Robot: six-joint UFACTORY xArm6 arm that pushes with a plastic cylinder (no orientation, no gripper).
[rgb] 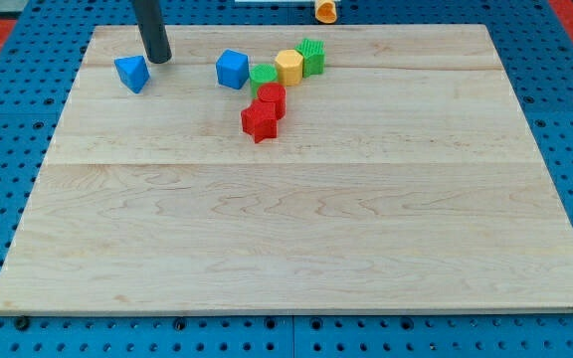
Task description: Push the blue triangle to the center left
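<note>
The blue triangle (132, 73) lies near the top left of the wooden board (296, 229). My tip (158, 59) rests on the board just to the right of and slightly above the blue triangle, very close to it; contact cannot be told. The dark rod rises out of the view's top.
A blue cube (232, 69) sits right of my tip. A cluster follows: green block (263, 76), yellow block (288, 66), green block (311, 56), red block (272, 98), red star-like block (259, 122). An orange object (325, 10) lies off the board at the top.
</note>
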